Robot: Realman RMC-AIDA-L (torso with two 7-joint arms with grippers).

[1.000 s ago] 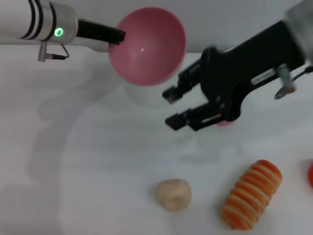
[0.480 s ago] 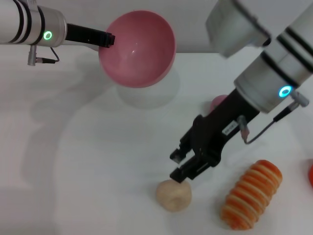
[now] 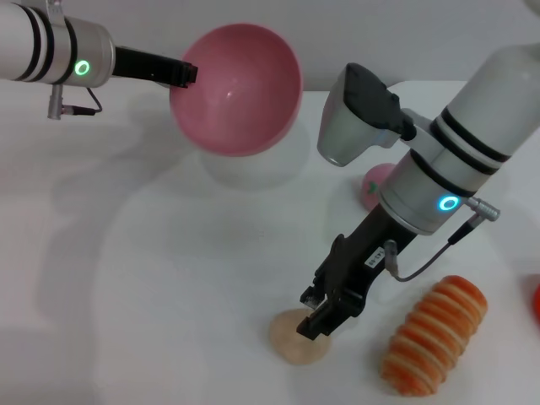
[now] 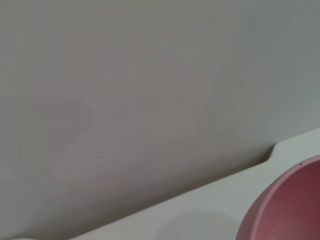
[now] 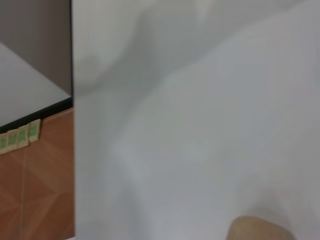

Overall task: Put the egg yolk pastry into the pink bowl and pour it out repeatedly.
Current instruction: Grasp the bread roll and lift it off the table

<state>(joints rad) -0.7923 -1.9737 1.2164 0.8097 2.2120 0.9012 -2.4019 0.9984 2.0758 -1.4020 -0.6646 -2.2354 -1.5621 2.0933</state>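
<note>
Near the front edge of the white desk (image 3: 169, 295) we see the egg yolk pastry (image 3: 291, 342), a beige lump with bare surface to its left and behind it. Our right gripper (image 3: 316, 314) has its dark fingers down on the pastry's top, covering its upper right; they are not closed on it. Just to the right lies an orange-and-cream striped roll (image 3: 434, 336), apart from the pastry. A small pink ball (image 3: 374, 183) sits farther back, half hidden behind our right arm. At the back left, our left gripper (image 3: 181, 72) is clamped on the rim of the pink bowl (image 3: 240, 89), holding it tilted above the desk with its hollow facing us. From the right wrist, the desk's edge drops to a brown tiled floor (image 5: 35, 190).
</note>
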